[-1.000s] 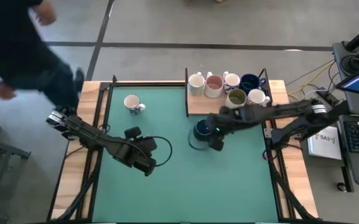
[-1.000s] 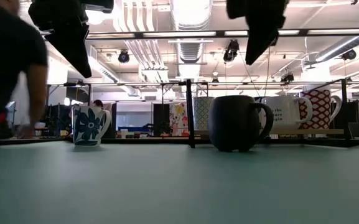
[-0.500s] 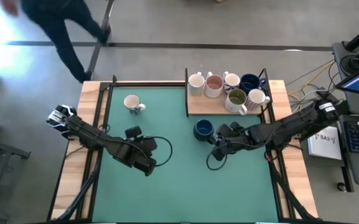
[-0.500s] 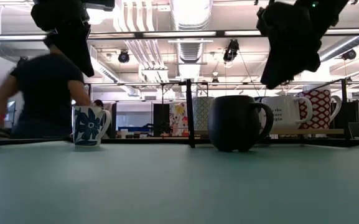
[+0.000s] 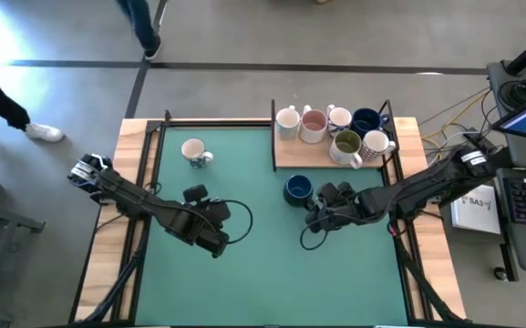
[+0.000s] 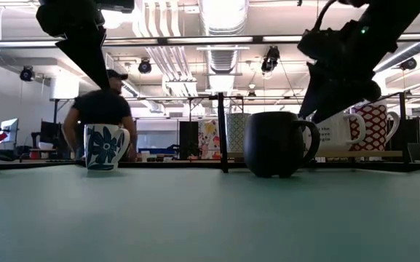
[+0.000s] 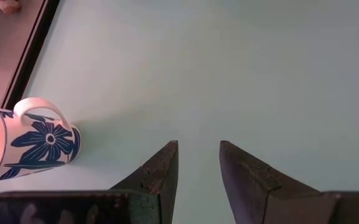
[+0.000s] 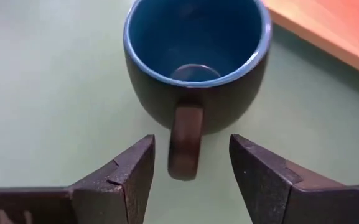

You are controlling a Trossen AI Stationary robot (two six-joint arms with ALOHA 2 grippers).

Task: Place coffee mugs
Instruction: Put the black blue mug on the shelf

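Observation:
A dark blue mug point(image 5: 297, 189) stands upright on the green mat point(image 5: 263, 273), its handle point(image 8: 185, 140) toward the table's right edge. My right gripper point(image 8: 191, 144) is open just right of it point(image 5: 322, 193), with a finger on either side of the handle, touching nothing. A white mug with blue flowers point(image 5: 194, 151) stands at the far left. My left gripper point(image 5: 194, 194) hangs open above the mat on the near side of that mug. Several more mugs point(image 5: 335, 132) stand on the wooden tray point(image 5: 290, 159).
A black frame rail point(image 5: 273, 137) borders the tray and shows as a post point(image 6: 222, 131) in the low view. A person point(image 6: 100, 116) stands beyond the table's far left. Bare mat lies across the middle and near half.
My right gripper has drawn back from above the dark blue mug toward the table's right edge and come lower, beside the handle. The mug has stayed upright in place. A person has walked about beyond the far left edge.

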